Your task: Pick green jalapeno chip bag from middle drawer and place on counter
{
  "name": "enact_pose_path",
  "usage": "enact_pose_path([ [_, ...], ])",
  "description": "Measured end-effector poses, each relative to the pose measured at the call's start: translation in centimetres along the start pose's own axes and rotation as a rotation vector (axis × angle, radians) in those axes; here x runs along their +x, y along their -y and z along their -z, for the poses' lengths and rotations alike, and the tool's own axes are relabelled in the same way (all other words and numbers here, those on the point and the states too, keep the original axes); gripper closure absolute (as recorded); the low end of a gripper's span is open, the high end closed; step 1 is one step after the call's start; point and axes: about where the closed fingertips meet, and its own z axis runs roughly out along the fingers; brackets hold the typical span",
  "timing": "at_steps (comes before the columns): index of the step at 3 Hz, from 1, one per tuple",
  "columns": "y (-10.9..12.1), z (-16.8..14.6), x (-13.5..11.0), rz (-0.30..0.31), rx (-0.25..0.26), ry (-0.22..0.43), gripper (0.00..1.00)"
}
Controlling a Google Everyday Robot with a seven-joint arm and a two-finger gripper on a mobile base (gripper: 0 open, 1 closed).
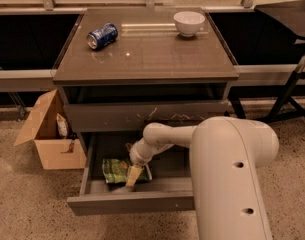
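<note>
The green jalapeno chip bag (113, 170) lies flat in the left half of the open middle drawer (134, 203), the lowest one pulled out. My gripper (133, 174) reaches down into the drawer and sits at the bag's right end, touching or just over it. The arm's large pale body fills the lower right and hides the drawer's right part. The counter (152, 54) is the glossy top of the cabinet above.
A blue soda can (102, 35) lies on its side at the counter's back left and a white bowl (188, 22) stands at its back right. The scratched drawer front (142, 115) is shut above the open drawer. An open cardboard box (48, 135) stands on the floor to the left.
</note>
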Motion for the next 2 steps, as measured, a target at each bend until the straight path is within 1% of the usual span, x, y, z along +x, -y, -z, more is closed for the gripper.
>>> enact_pose_path([
  [1,0.1,-1.8,0.1,0.004,-0.019,-0.019,0.00],
  [2,0.0,-3.2,0.1,0.004,-0.037,-0.030,0.15],
])
